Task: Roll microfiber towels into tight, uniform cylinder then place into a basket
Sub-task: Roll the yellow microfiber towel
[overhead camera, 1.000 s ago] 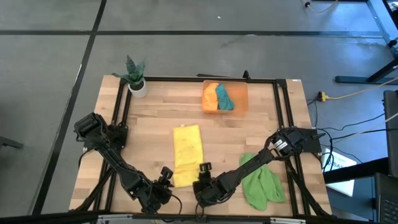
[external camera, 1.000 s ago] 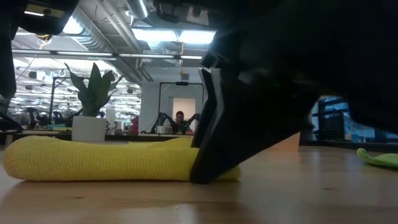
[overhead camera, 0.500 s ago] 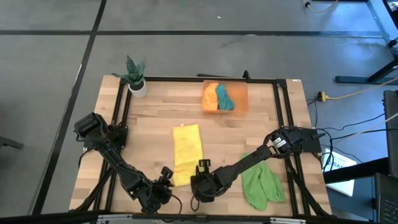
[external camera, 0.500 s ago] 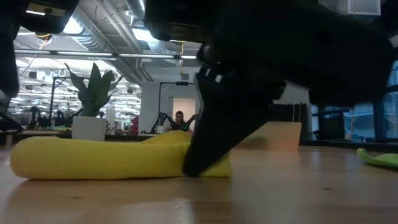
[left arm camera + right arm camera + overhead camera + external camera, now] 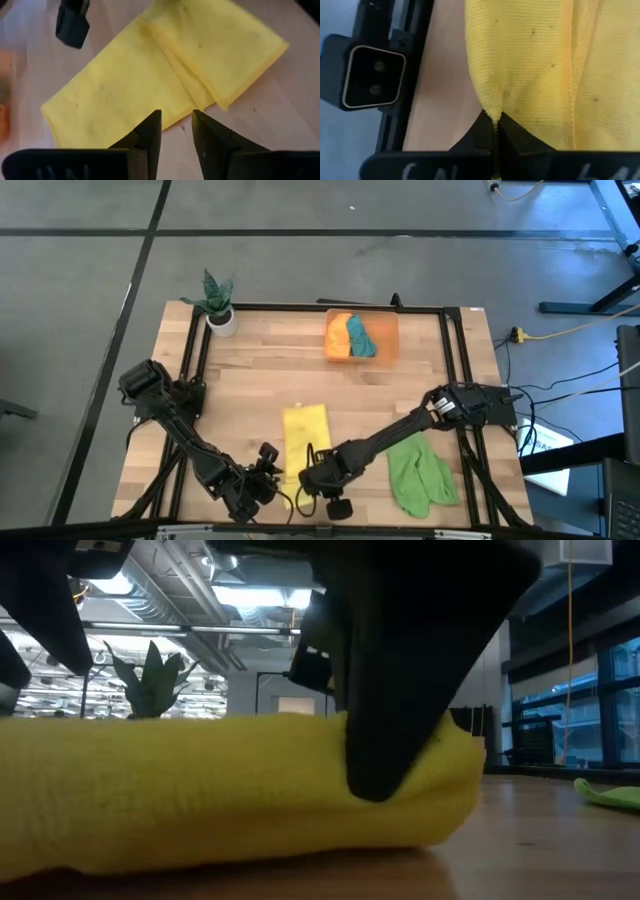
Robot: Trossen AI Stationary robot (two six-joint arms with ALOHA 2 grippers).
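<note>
I count four towels: the yellow towel (image 5: 305, 438) lies on the worktop (image 5: 250, 385) in front of the basket (image 5: 361, 336), toward the near edge; the green towel (image 5: 420, 478) lies crumpled to the right of the yellow one, apart from it; the orange towel (image 5: 339, 336) and the teal towel (image 5: 359, 336) sit side by side inside the one basket at the far edge. My right pincer (image 5: 495, 125) is at the yellow towel's near end, clenched on a pinch of its edge, which the right wrist view shows caught between the fingers. My left pincer (image 5: 176, 131) is just left of that same near end, released, its fingers slightly parted with nothing between them, pointing at the towel's folded layers. One potted plant (image 5: 217, 302) stands at the far left corner, well apart from the basket.
</note>
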